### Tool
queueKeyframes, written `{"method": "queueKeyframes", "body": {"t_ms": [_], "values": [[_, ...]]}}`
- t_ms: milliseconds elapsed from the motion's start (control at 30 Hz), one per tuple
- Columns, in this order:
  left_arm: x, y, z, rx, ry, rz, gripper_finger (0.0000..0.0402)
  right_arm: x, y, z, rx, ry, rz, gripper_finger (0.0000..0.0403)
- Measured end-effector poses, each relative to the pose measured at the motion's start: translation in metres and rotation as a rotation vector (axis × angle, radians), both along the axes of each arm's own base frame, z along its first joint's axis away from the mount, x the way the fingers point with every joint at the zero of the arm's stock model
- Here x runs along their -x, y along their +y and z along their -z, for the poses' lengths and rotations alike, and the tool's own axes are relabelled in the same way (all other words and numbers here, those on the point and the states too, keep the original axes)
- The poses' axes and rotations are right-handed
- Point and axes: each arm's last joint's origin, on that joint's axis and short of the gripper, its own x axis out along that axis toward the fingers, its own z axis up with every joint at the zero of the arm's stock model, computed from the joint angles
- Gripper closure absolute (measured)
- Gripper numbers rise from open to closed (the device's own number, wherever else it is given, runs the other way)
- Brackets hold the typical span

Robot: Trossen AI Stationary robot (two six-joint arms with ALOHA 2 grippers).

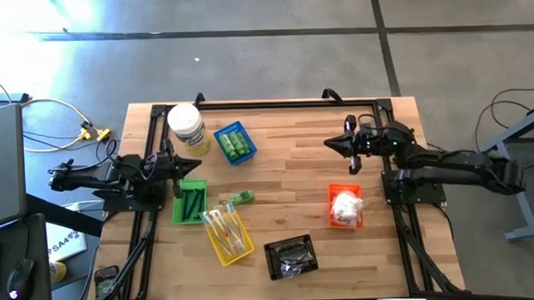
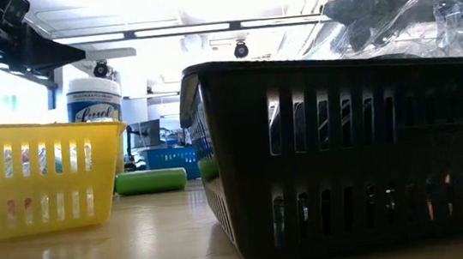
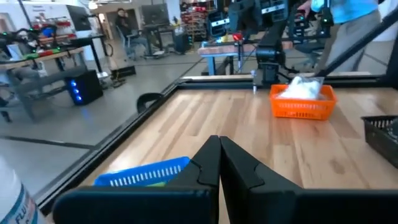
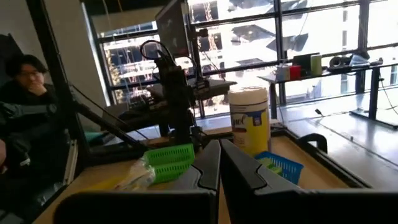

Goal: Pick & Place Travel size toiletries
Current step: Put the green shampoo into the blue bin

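Note:
One small green bottle (image 1: 242, 197) lies loose on its side on the table between the baskets; the low view shows the bottle (image 2: 151, 181) too. Other green bottles fill the blue basket (image 1: 234, 142). Dark combs lie in the green basket (image 1: 190, 200), clear-wrapped sticks in the yellow basket (image 1: 227, 231), white packets in the orange basket (image 1: 346, 207), and grey bits in clear wrap in the black basket (image 1: 291, 256). My left gripper (image 1: 196, 165) hovers shut above the table's left side, near the green basket's far end. My right gripper (image 1: 331, 145) hovers shut over the right far part, pointing left. Both hold nothing.
A big white jar with a yellow label (image 1: 186, 128) stands at the far left corner, next to the blue basket. A black frame rail (image 1: 283, 103) runs along the table's edges. Bare wood lies in the middle (image 1: 290, 162). People show in the room beyond.

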Motion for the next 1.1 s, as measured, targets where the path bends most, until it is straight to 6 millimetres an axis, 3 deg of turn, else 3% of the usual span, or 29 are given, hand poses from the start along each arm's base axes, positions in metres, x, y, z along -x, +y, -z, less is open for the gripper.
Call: {"method": "queueKeyframes", "body": {"t_ms": [267,500,733,867,967,1100], "values": [[0.000,0.001,-0.002,-0.016,-0.012,-0.024,0.0401,-0.067,0.000,-0.021,0.035,0.314,0.048,0.0399],[0.000,0.001,-0.001,-0.016,-0.010,-0.024,0.0401,-0.138,0.002,-0.022,0.089,0.617,0.016,0.0399],[0.000,0.001,-0.001,-0.010,-0.003,-0.023,0.0401,-0.207,0.013,-0.013,0.229,0.725,-0.094,0.0399],[0.000,0.001,0.000,0.012,-0.006,-0.023,0.0401,-0.241,0.017,-0.007,0.202,0.751,-0.123,0.0394],[0.000,0.001,0.001,0.031,-0.004,-0.023,0.0401,-0.261,0.018,0.003,0.138,0.817,-0.210,0.0363],[0.000,0.001,0.001,0.035,0.001,-0.023,0.0401,-0.284,0.028,0.020,0.137,0.873,-0.281,0.0276]]}}
